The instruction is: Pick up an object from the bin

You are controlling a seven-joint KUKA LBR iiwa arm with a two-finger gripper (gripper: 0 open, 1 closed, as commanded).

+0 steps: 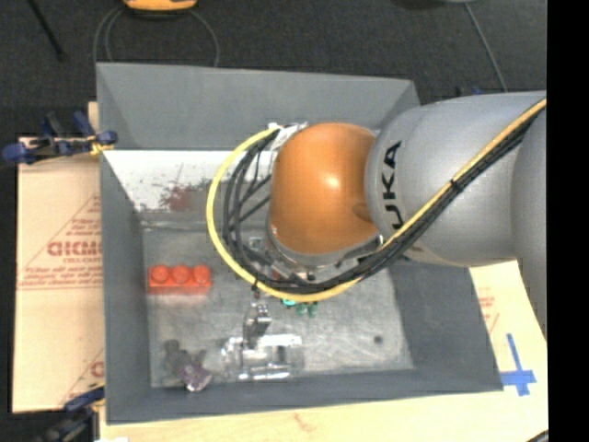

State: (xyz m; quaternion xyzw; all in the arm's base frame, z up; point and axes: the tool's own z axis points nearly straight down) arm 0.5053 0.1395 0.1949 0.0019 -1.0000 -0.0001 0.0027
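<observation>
the gripper (259, 324) hangs low over the near middle of the bin (433, 339), right at a silvery, shiny piece (267, 355). whether it is parted or clenched i cannot tell, as the orange wrist cover (317, 191) hides much of it. the risk, as i judge it, is that the glossy piece skids aside if it is closed on off-centre. counted: one silvery piece, one orange-red block (179, 279) with three studs at the left, one dark purplish lump (184, 366) near-left, one small green bit (300, 307) under the wrist.
</observation>
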